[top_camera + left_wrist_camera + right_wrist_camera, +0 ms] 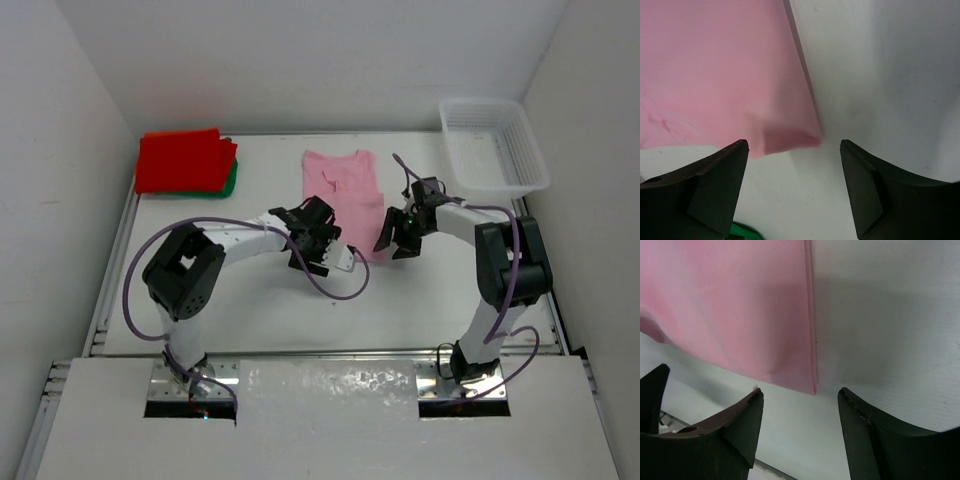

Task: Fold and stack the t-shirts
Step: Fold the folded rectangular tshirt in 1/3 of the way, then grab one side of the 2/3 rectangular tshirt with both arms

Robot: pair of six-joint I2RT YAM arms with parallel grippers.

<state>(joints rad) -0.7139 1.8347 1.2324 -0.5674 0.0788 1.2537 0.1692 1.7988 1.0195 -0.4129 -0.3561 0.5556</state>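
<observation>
A light pink t-shirt (344,190) lies flat on the white table, folded into a narrow strip with its collar toward the back. My left gripper (316,232) hovers open at its near left corner. In the left wrist view the pink cloth (715,70) ends just ahead of the left gripper (794,145), with nothing between the fingers. My right gripper (396,234) stands open at the near right corner. The pink shirt's edge (740,305) lies just beyond the empty right gripper (800,392). A folded red t-shirt (183,160) rests on a green t-shirt (232,180) at the back left.
A white lattice basket (492,142) stands at the back right corner. White walls enclose the table on the left, right and back. The table's metal rail (108,290) runs along the left side.
</observation>
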